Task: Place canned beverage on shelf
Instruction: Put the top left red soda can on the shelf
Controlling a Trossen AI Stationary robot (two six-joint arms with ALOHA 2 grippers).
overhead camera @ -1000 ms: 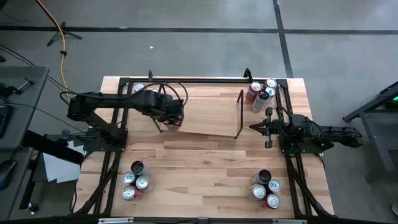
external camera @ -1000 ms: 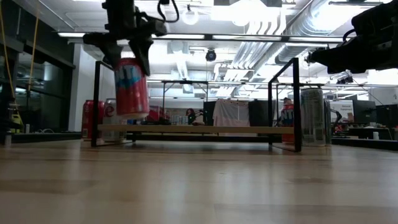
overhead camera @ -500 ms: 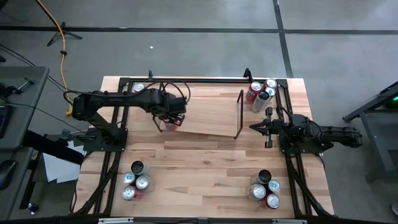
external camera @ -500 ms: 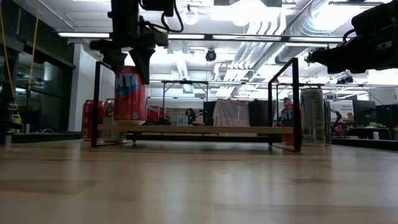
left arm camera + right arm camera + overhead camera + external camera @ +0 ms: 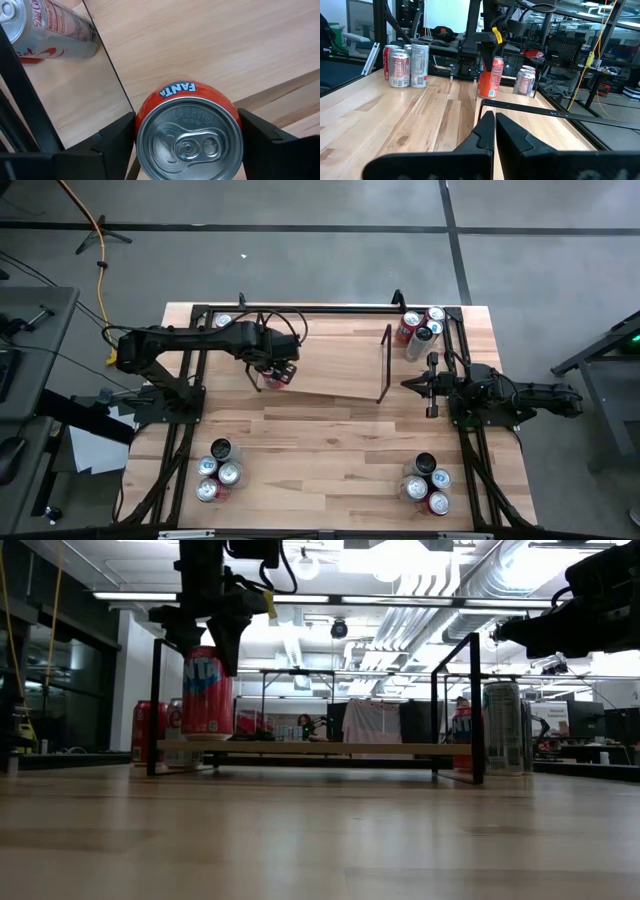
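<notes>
A red Fanta can (image 5: pixel 207 695) stands upright on the left end of the shelf (image 5: pixel 320 748), a low black-rod rack with a light wooden top at the table's far middle (image 5: pixel 383 365). My left gripper (image 5: pixel 276 366) points down over the can (image 5: pixel 189 137). Its two fingers stand on either side of the can's top, and the jaws are as wide as the can. My right gripper (image 5: pixel 425 385) waits shut and level at the table's right edge, with nothing between its fingers (image 5: pixel 494 130). My left gripper comes from above with one finger (image 5: pixel 117 135) and the other (image 5: pixel 260 132) close against opposite sides of the can, near its top rim (image 5: pixel 142 125). I cannot tell whether they touch it. The can rests upright with its base on the shelf top.
Groups of cans stand at the far right corner (image 5: pixel 420 328), the near left (image 5: pixel 217 470) and the near right (image 5: pixel 428 483). More cans (image 5: pixel 222 322) stand at the far left behind the shelf. A black rail frame (image 5: pixel 300 308) edges the table.
The can hung tilted in my left gripper just above the shelf. The gripper came down a little and rolled, and the can now stands upright with its base on the shelf top. Over the last half second nothing has shifted.
</notes>
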